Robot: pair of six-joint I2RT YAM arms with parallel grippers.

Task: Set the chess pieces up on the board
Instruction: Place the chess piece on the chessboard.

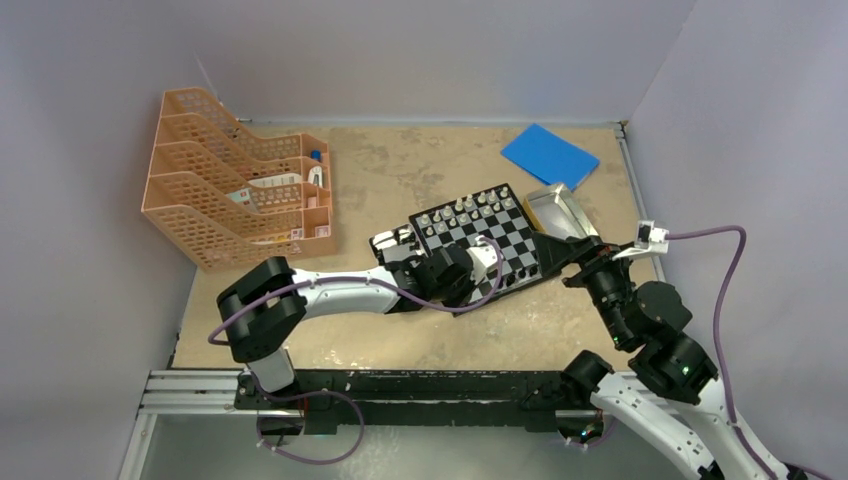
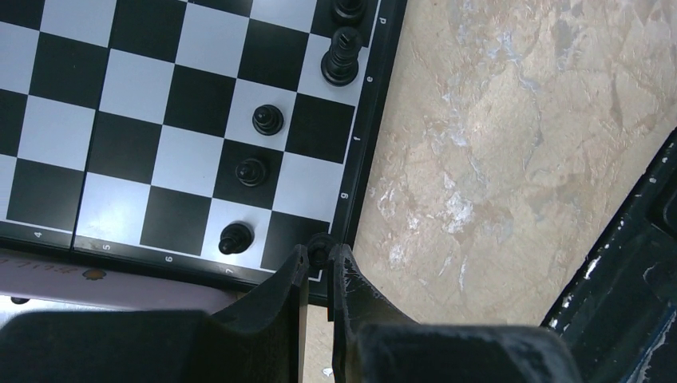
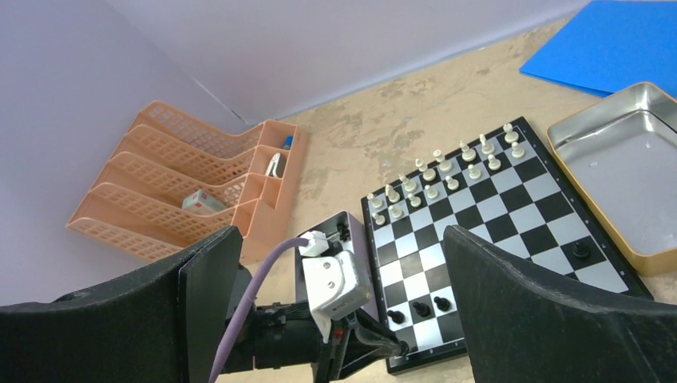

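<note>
I'm mid-placement: my left jaws are pinched nearly shut on a tiny black piece [image 2: 321, 249] at the corner edge of the board [image 2: 192, 104], mid-bench, just past three black pawns [image 2: 251, 171]. My right jaws gape wide, holding nothing. Next, I judge, comes a careful lowering onto the corner square, then release.

The board [image 2: 199, 104] had a smooth, glossy checkered face. The black chess pieces [image 2: 267, 120] looked like shiny plastic. The table [image 2: 511, 159] was mottled, matt, stone-like. The tin [image 3: 623, 152] was brushed metal; the rack [image 1: 220, 200] perforated orange plastic.
</note>
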